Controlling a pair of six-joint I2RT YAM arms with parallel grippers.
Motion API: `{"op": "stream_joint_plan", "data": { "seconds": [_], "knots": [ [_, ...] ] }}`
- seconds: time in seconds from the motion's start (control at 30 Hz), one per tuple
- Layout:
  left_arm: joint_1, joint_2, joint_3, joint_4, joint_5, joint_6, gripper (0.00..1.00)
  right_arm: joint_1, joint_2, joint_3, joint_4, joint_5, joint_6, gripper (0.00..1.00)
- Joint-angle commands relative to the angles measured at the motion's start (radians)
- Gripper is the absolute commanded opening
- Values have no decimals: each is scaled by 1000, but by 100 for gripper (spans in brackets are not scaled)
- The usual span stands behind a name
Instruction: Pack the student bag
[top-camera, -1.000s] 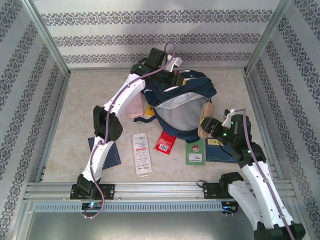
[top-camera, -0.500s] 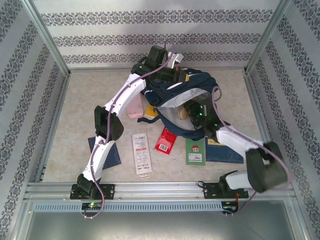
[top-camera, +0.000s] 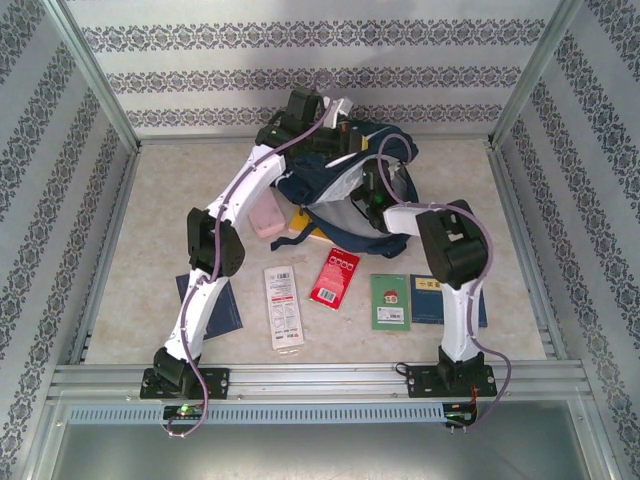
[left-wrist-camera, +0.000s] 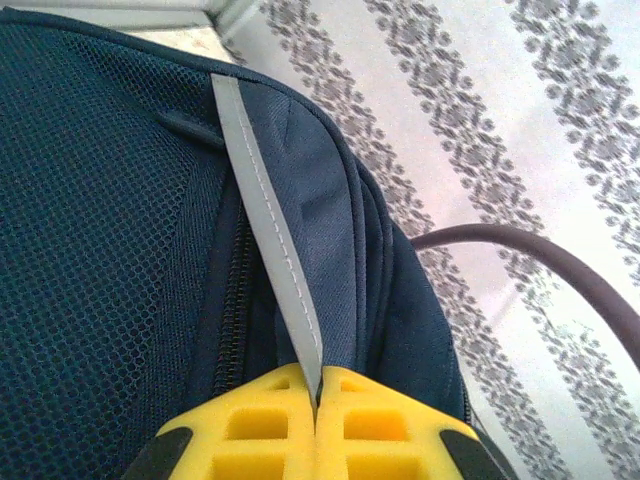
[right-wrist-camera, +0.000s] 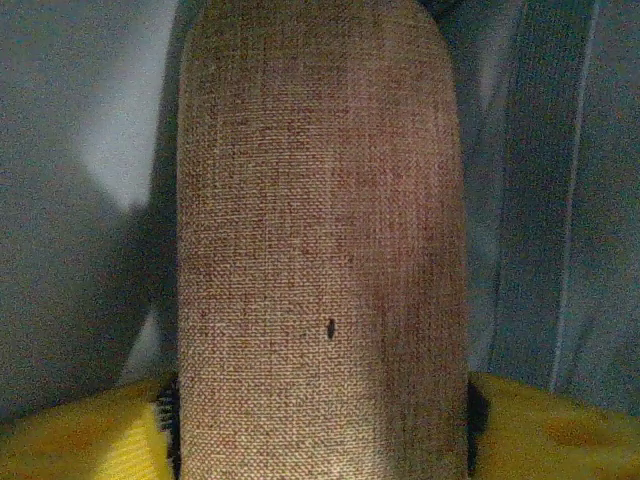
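1. At the far middle of the table (top-camera: 130, 230), the student bag (top-camera: 305, 188) lies with its mouth open and pale grey lining showing.
2. Left gripper (left-wrist-camera: 315, 405): positioned at the bag's far upper edge. Its yellow fingers (left-wrist-camera: 260, 430) are pressed together, pinching the grey strip (left-wrist-camera: 265, 250) sewn along the navy fabric.
3. Right gripper (right-wrist-camera: 320, 415): positioned inside the bag's mouth. A brown woven pouch (right-wrist-camera: 320, 200) stands between its fingers (right-wrist-camera: 70, 440), filling the gap from pad to pad. Whether they clamp it or merely flank it cannot be told.
4. Loose on the table, nearer the arms:
   - pink case (top-camera: 268, 215), just beside the bag
   - white packet (top-camera: 283, 305)
   - red packet (top-camera: 335, 275)
   - green book (top-camera: 390, 300)
   - blue book (top-camera: 428, 298), partly behind the right arm
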Motion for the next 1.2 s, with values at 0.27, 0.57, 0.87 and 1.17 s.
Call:
{"op": "stream_joint_plan", "data": {
  "seconds": [0.27,0.57,0.87,1.17],
  "knots": [
    [30,-45,51,244,147,-100,0,4,33,75,35,-99,-131,98],
    [90,-48,25,245,84,-132,0,-6,-166,-67,-15,-187,-345,95],
    [103,-30,13,198,62,-107,0,-15,-462,-265,-213,-315,-603,91],
    [99,-21,3,174,75,-109,0,98,-868,-258,-957,35,-987,85]
  ]
}}
